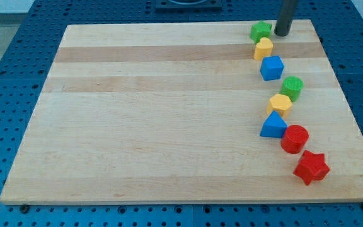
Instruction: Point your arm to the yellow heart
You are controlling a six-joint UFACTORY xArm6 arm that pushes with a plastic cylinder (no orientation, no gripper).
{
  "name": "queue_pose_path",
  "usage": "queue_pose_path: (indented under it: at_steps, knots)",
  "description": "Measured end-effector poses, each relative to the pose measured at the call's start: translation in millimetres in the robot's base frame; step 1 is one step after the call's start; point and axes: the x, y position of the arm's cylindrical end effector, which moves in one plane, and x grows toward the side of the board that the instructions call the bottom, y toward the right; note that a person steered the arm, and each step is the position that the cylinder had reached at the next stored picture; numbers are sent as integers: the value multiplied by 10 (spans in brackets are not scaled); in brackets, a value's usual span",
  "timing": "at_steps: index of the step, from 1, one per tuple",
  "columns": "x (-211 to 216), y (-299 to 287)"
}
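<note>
My tip (282,34) is hovering at the far right edge of the board (156,126), just right of the green star (261,30); no jaws exist to judge. The yellow heart (264,48) is lying just nearer, so 1 short move near-left is needed.

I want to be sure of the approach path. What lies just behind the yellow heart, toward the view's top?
The green star sits right behind the yellow heart, touching or nearly so. My tip stands just right of that star. Nothing there is hidden.
</note>
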Motion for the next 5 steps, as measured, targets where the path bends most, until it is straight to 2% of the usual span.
queue_pose_path:
  at_steps: [2, 5]
  knots:
    - [344, 163]
    - [350, 125]
